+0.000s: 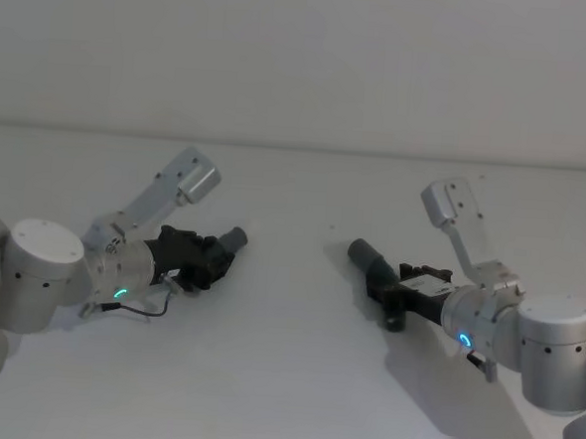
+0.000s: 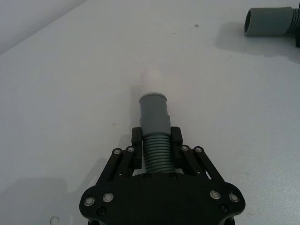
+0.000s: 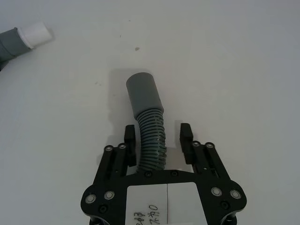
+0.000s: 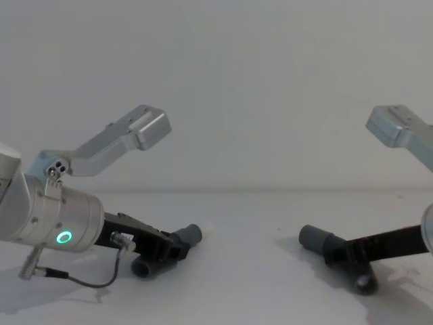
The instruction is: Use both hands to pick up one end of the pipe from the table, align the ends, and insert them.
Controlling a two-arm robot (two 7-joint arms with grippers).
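In the head view the left hand (image 1: 199,261) sits at the middle left of the frame, low over the white bench (image 1: 282,398). It is closed on the ribbed part of the left pipe piece (image 1: 230,243). The left wrist view shows both of its fingers (image 2: 136,143) pressed against the ribs. The smooth grey cuff (image 2: 154,112) sticks out past them, with a white tip (image 2: 151,78) at its far end.

The right hand (image 1: 406,286) is at the middle right of the head view, slightly lower in the frame. The right pipe piece (image 1: 368,256) lies between its fingers (image 3: 186,138). In the right wrist view the hand stands spread. One finger is just beside the ribs and the other is clear of them with a gap, so it is around the piece without squeezing it. The plain grey cuff of this piece (image 3: 143,93) reaches out beyond the fingertips.

The two cuffs point toward each other across the centre of the head view, well apart, with bare bench between them. In the chest view each cuff tilts up toward the middle of the frame. The bent back end of each piece hangs below its hand, close to the bench. Whether these ends touch the bench cannot be told.
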